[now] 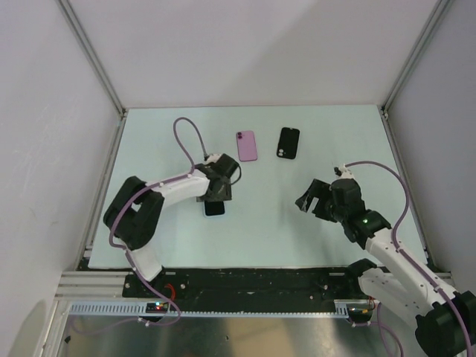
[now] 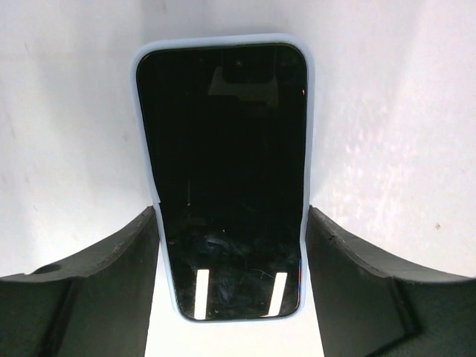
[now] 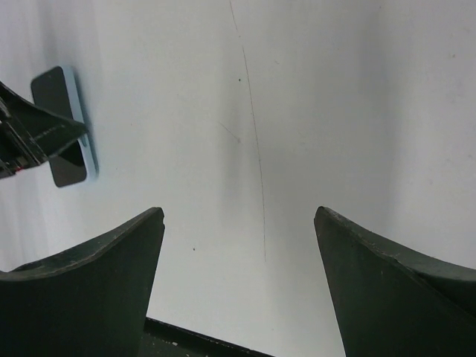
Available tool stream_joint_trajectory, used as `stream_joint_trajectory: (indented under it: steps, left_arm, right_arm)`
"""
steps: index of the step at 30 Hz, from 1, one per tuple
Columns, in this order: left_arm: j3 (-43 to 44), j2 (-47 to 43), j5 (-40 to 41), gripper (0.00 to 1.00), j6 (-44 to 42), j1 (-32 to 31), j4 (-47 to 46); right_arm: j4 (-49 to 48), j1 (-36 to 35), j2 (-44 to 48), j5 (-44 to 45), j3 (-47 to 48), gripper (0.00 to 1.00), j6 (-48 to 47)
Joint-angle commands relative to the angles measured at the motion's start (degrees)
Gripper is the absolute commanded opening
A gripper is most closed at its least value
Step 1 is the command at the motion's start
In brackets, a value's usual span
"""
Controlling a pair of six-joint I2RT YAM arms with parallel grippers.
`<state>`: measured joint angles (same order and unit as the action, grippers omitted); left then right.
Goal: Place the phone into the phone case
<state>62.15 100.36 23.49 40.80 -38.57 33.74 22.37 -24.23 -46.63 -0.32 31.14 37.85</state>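
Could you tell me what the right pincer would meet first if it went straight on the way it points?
Probably only the table: the right pincer points down at a bare patch, with the phone off to its left.

The phone (image 2: 223, 178) lies in the case (image 2: 223, 39) on the table (image 2: 387, 111), between the left end effector's (image 2: 232, 212) fingers (image 2: 111, 260).

Both arms are white shells with chunky black joints. The left arm (image 1: 175, 190), left of frame, trails a mauve cable (image 1: 176, 132) looping above it; the right arm (image 1: 398, 256), lower right, carries a second cable (image 1: 406, 199) and a small green light (image 1: 366, 221). The fingers (image 2: 89, 290) look matte black.
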Motion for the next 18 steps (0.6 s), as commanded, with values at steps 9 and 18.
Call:
stream_joint_trajectory:
  steps: [9, 18]
  left_arm:
    - [-0.41, 0.71, -15.69, 0.35, -26.88, 12.23, -8.97]
    - [-0.33, 0.66, -15.39, 0.86, -25.95, 13.78, -8.04]
  right_arm:
    - [-12.14, 0.41, -10.11, -2.63, 0.11, 0.87, 1.06]
    - [-14.15, 0.45, -20.3, -1.41, 5.36, 0.88, -1.44]
